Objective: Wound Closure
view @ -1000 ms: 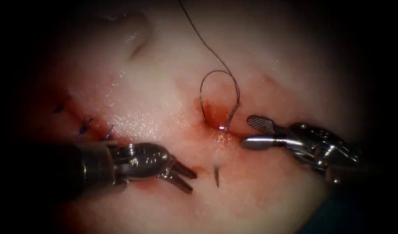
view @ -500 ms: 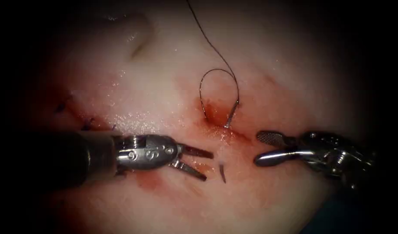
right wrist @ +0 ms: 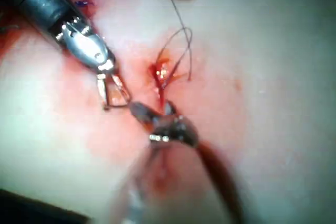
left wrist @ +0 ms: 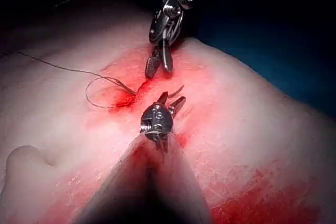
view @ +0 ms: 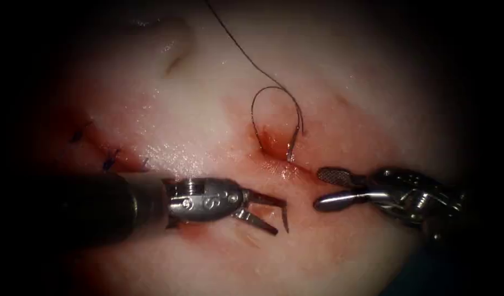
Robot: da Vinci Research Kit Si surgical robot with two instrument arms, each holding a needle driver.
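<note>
The left hand [view: 276, 215] reaches in with its jaws spread moderately apart and holds nothing; the emerged needle tip [view: 285, 219] stands just at the ends of its two jaws, the upper jaw seeming to touch it. The right hand [view: 324, 189] hangs to the right of the cut [view: 273, 148], jaws parted and empty. The curved needle sits in the tissue [view: 197, 120]: its tail end [view: 292, 148] rises from the red-wet cut, its tip pokes out below, and the middle of its curve is buried. The thread [view: 273, 90] loops above the cut and runs off upward. Earlier stitches [view: 109, 161] lie far left. As for risk, I judge the exposed tip to be short, so a grasp taken too near the point could slip or blunt it, and a pull that ignores the curve could tear the soft, wet edge. The loose loop lies close to the tail end and could snag on it. The red fluid [view: 271, 143] hides exactly where the needle enters. Whether the tip truly lies between the left jaws or just beyond them is hard to judge; in the left wrist view the needle tip [left wrist: 177, 89] shows as a fine sliver beside the left hand [left wrist: 171, 102].
</note>
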